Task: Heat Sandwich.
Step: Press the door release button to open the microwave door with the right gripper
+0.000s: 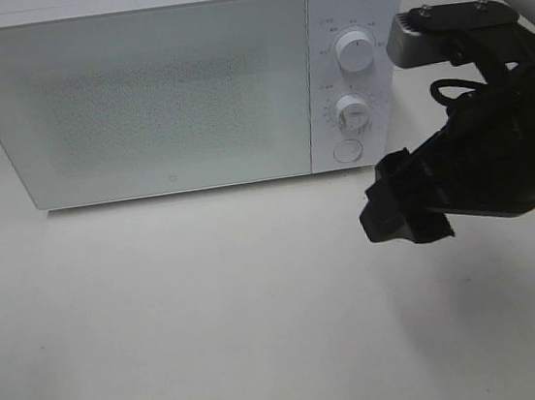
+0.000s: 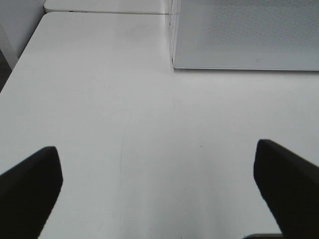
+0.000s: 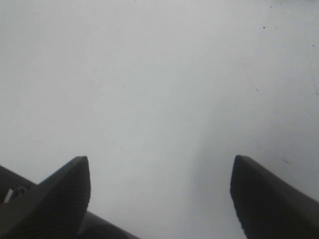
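Note:
The sandwich is out of view in all three views. A white microwave [image 1: 137, 94] stands at the back of the table with its door shut; its lower front corner [image 2: 239, 40] also shows in the left wrist view. My right gripper [image 1: 404, 212] hovers above the table to the right, below the microwave's control panel [image 1: 350, 73], open with nothing between its fingers [image 3: 65, 194]. My left gripper [image 2: 157, 184] shows only in the left wrist view, open wide above bare table in front of the microwave's left part.
The control panel carries two round knobs [image 1: 355, 51] and a round button [image 1: 345, 150]. The white table [image 1: 213, 314] stretches in front of the microwave. The table's left edge [image 2: 20, 59] shows in the left wrist view.

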`<act>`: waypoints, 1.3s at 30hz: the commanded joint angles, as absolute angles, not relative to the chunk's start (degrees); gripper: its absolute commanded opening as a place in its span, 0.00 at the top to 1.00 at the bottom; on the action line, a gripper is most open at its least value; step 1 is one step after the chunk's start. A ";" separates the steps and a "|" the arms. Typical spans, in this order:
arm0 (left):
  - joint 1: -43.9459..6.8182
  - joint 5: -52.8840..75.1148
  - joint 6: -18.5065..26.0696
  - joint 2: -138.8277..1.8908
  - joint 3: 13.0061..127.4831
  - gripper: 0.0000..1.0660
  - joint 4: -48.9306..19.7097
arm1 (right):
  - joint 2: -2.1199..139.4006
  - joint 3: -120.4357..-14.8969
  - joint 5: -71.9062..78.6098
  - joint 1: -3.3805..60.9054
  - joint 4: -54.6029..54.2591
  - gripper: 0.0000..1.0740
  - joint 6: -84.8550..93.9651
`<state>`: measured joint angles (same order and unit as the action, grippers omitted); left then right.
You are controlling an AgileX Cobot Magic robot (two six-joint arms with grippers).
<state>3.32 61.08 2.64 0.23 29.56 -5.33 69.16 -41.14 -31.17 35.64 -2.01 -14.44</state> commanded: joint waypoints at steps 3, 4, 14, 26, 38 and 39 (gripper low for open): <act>2.98 61.08 2.46 1.26 29.51 0.06 -5.33 | 63.31 -41.88 -41.31 35.41 -1.55 0.29 -9.74; 2.98 61.08 2.46 1.26 29.51 0.06 -5.33 | 63.31 -41.88 -41.31 35.41 -1.55 0.29 -9.74; 2.98 61.08 2.46 1.26 29.51 0.06 -5.33 | 50.25 -41.88 -55.46 35.41 -1.43 0.29 -6.65; 2.98 61.08 2.46 1.26 29.51 0.06 -5.33 | 25.61 -41.88 -64.52 34.21 -0.57 0.29 -4.07; 2.98 61.08 2.46 1.26 29.51 0.06 -5.33 | 8.65 -35.58 -65.72 16.96 1.09 0.29 -4.01; 2.98 61.08 2.46 1.26 29.51 0.06 -5.33 | 5.79 -34.15 -65.72 14.21 1.09 0.29 -4.01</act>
